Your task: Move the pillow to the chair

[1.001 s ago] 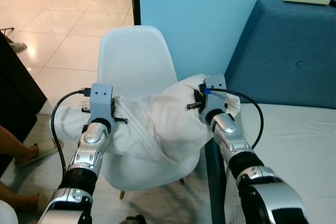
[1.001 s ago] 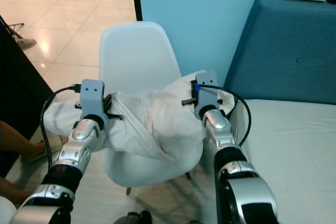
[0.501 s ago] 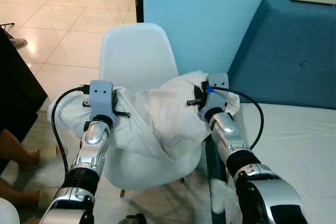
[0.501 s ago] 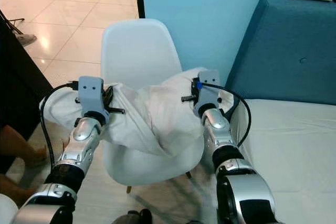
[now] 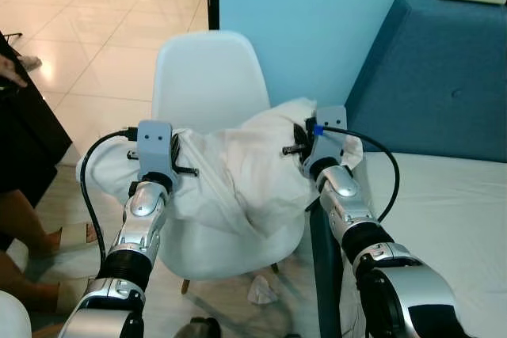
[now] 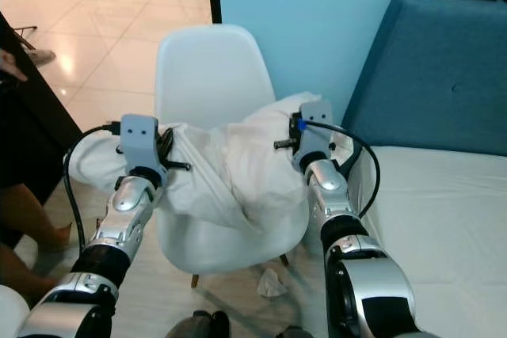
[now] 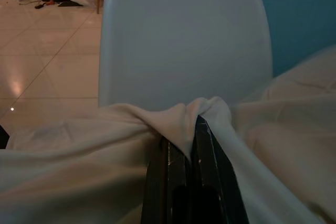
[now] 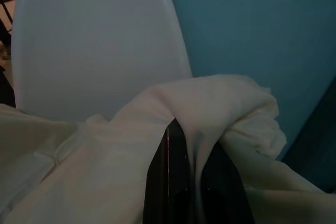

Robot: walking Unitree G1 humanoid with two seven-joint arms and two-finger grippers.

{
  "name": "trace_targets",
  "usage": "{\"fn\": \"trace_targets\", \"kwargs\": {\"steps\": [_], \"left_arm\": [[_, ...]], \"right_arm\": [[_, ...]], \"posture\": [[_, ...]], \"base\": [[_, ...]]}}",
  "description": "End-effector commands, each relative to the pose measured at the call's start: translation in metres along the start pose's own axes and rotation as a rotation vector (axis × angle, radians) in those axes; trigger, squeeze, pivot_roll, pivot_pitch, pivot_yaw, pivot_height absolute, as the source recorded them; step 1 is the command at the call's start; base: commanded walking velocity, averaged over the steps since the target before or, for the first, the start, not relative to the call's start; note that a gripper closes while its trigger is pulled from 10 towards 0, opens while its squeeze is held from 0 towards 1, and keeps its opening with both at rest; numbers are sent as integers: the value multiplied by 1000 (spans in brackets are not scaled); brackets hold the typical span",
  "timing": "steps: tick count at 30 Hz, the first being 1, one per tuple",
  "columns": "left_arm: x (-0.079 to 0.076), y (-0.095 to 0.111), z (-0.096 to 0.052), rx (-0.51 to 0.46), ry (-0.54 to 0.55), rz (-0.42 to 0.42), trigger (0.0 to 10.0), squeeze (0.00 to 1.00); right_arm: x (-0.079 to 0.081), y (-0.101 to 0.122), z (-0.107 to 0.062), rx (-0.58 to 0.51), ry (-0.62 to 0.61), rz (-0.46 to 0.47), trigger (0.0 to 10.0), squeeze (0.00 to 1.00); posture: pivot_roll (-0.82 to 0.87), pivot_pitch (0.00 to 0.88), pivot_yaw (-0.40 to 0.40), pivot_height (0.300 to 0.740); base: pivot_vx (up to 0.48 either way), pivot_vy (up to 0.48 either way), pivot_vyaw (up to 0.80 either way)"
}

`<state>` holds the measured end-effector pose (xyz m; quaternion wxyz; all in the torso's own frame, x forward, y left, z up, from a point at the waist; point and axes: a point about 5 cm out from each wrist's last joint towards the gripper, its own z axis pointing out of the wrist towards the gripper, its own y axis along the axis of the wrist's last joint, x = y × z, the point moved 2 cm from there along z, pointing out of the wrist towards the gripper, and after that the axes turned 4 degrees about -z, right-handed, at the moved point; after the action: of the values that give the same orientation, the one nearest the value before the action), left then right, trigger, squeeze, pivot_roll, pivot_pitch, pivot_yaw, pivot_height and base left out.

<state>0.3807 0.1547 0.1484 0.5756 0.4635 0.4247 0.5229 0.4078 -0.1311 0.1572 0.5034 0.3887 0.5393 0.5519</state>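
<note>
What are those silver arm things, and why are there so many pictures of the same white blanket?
Those are a robot's two arms. The two wide pictures come from cameras on its head, looking down. The two dark close-ups come from small cameras on its wrists.

The white thing is a pillow, and the robot is putting it on the white chair. The left gripper pinches one end and the right gripper pinches the other, each with two black fingers closed on the cloth. The pillow sags over the chair's seat. Beside it are a blue bed and a person's foot on the floor.
</note>
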Motion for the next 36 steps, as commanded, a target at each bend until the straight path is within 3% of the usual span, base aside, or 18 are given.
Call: {"fn": "trace_targets", "kwargs": {"steps": [1, 9, 16, 29, 35, 36], "left_arm": [[-10, 8, 4, -42, -45, 1, 10000, 0], [-10, 7, 4, -41, -50, 10, 10000, 0], [-12, 7, 5, -47, -64, 14, 10000, 0], [-13, 3, 6, -14, -73, 9, 10000, 0], [-11, 7, 7, -45, -68, 27, 10000, 0], [-10, 6, 7, -30, -62, 50, 10000, 0]], "right_arm": [[5, 6, 3, -33, 17, -6, 10000, 0], [7, 3, 2, -24, 19, 1, 10000, 0], [1, 7, 1, -53, -5, 1, 10000, 0], [0, 5, 0, -41, -7, -15, 10000, 0], [-5, 6, -1, -55, -27, -10, 10000, 0], [-8, 9, -1, -75, -48, -44, 10000, 0]], "posture": [[51, 174, -2, 641], [55, 171, -2, 641], [55, 167, 5, 601], [51, 161, -10, 601], [51, 174, -6, 601], [51, 176, -5, 601]], "base": [[0, 0, 0], [0, 0, 0], [0, 0, 0], [0, 0, 0], [0, 0, 0], [0, 0, 0]]}}
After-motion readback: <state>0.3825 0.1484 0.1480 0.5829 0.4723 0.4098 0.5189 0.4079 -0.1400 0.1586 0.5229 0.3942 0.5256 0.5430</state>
